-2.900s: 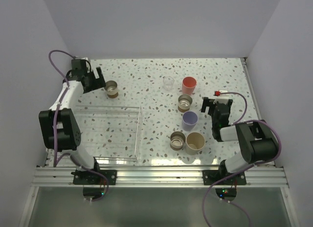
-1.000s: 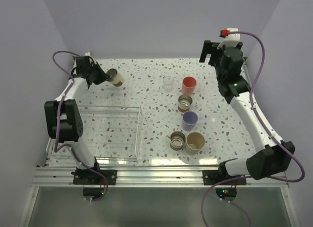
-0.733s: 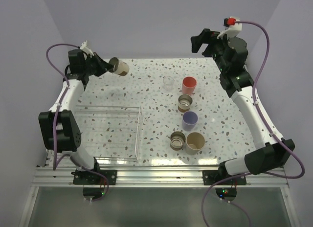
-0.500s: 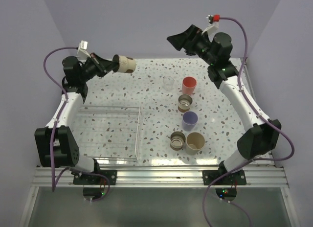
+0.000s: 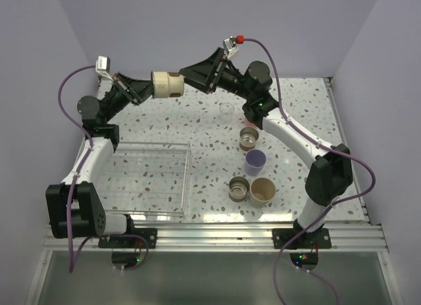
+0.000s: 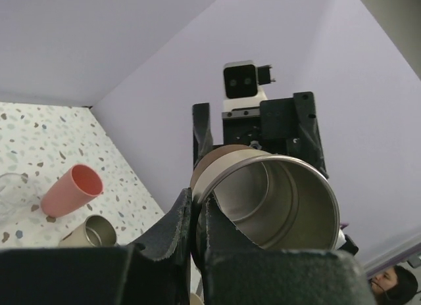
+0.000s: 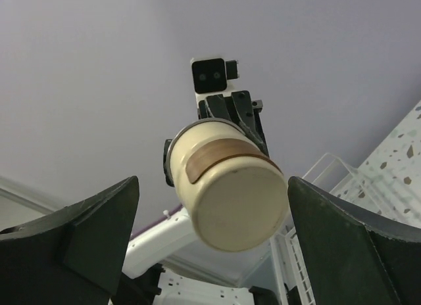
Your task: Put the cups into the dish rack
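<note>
Speckled white table [image 5: 197,140] fills the space between plain lavender walls [image 5: 197,29]. The clear dish rack [image 5: 148,180] lies flat on its near-left part with nothing in it. To the right a loose column of cups stands upright: a clear cup [image 5: 227,110] farthest back, then a metallic cup [image 5: 248,139], a lavender cup [image 5: 255,162], and a second metallic cup [image 5: 239,188] touching a cream-beige cup [image 5: 262,191] at the near end.

From above, the right arm [image 5: 289,131] crosses over the coral cup and hides nearly all of it. The left wrist view shows the coral cup [image 6: 71,190] standing beyond the clear one, which is cut off at that picture's edge.

High above the far edge of the table, the left gripper [image 5: 148,89] is clamped on the rim wall of a cream banded cup [image 5: 166,85], one finger inside and one outside. The cup is held on its side, its mouth toward the left wrist and its base toward the right gripper [image 5: 195,77]. The right gripper's fingers [image 7: 85,239] are spread wide and hold nothing. The cup's base sits just in front of them and lined up with the gap between them; whether they touch cannot be told.
</note>
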Tool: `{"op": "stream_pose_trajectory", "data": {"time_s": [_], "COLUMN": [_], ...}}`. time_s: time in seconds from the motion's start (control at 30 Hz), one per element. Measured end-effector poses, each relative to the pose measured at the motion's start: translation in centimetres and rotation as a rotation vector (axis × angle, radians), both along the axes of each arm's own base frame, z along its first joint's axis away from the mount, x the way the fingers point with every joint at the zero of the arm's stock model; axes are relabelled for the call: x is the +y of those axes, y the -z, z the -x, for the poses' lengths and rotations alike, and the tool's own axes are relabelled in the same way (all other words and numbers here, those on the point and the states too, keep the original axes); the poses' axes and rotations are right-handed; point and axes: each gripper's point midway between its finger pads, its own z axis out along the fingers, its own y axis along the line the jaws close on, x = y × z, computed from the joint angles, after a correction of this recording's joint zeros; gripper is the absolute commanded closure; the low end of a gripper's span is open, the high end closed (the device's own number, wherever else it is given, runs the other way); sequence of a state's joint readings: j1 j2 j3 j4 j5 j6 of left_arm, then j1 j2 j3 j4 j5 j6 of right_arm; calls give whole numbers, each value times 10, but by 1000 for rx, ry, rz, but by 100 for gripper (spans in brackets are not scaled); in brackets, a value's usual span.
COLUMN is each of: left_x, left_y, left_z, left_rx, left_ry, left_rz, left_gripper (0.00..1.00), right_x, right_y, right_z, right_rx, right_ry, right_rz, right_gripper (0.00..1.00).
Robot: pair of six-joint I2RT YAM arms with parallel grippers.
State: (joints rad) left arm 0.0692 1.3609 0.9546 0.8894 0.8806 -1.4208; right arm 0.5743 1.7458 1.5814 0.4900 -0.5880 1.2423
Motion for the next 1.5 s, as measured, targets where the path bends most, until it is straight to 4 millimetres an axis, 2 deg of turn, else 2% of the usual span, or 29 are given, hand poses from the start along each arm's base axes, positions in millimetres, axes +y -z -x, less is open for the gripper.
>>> {"op": "stream_pose_trajectory", "data": {"time_s": [0.1, 0.2, 0.37, 0.67, 0.87, 1.03, 1.2, 1.23, 1.3, 1.4, 1.5], "left_x": [-1, -2, -1, -4, -6, -7, -7, -7, -6, -5, -4], "left_y": [-15, -21, -18, -15, -16, -17, -13, -13, -12, -6, 1], "left_z": [12, 19, 23, 24, 25, 28, 28, 29, 28, 27, 20], "left_rx": [-47, -68, -59, -51, -55, -58, -51, -50, -48, -32, -2], "left_ry": [17, 31, 41, 43, 43, 40, 25, 21, 0, -45, -82], "left_rz": [27, 50, 79, 100, 106, 107, 94, 89, 68, 15, -57], "left_gripper": [100, 100, 100, 100, 100, 100, 99, 89, 83, 76, 61], "right_x": [1, 3, 10, 27, 29, 29, 30, 30, 31, 33, 34], "right_y": [-1, -3, -2, 0, 4, 6, 8, 8, 9, 12, 18], "right_z": [4, 6, 10, 34, 36, 38, 38, 38, 39, 40, 39], "right_rx": [17, 28, 50, 56, 63, 65, 73, 74, 78, 82, 88], "right_ry": [-20, -33, -61, -134, -145, -157, -159, -160, -162, -165, -159], "right_rz": [-24, -43, -58, -50, -34, -25, -20, -19, -17, -5, 18], "right_gripper": [2, 2, 2, 2, 29, 63, 85, 89, 100, 100, 100]}}
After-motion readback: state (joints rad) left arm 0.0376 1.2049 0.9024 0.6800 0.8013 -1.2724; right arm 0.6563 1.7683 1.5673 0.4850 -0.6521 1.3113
